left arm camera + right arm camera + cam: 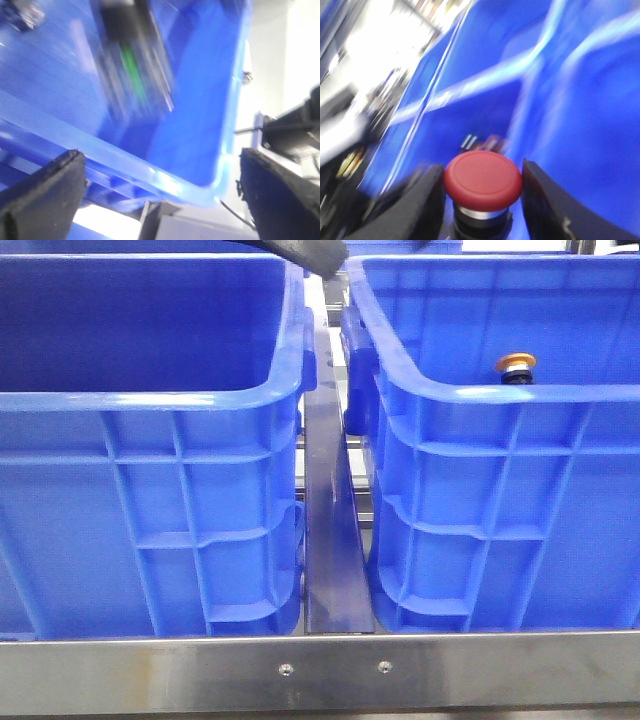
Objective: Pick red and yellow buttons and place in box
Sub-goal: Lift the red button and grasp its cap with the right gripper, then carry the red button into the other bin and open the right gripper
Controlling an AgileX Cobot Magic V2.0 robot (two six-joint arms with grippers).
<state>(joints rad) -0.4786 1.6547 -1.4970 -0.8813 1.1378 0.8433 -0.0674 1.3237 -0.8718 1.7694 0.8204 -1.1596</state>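
Between right tool (482, 200) fingers, red button (483, 180) gripped, left tool (160, 200) open, empty.

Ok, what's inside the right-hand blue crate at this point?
The front view shows one yellow-orange button inside the right-hand crate, just above its near rim. That rim hides the crate floor, so anything else lying there cannot be seen.
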